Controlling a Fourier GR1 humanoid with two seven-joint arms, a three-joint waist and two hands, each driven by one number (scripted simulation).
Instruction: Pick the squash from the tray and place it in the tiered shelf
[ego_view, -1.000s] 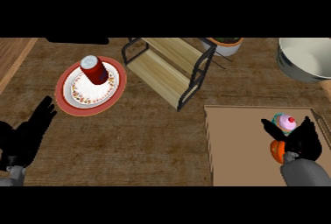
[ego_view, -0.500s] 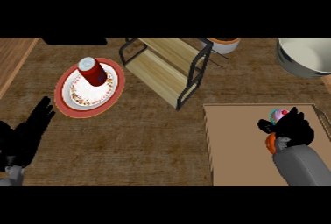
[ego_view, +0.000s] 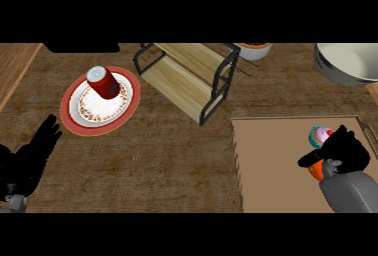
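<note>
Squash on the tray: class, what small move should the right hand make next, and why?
Probably close round the squash and lift. The right hand sits over it on the tray, hiding most of it, and the tiered shelf stands apart, up-left.

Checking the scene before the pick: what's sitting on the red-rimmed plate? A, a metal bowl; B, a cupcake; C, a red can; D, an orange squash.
C: a red can stands on the plate, left of the tiered shelf.

Orange squash (ego_view: 316, 171) on tray (ego_view: 273, 165), mostly hidden.
</note>
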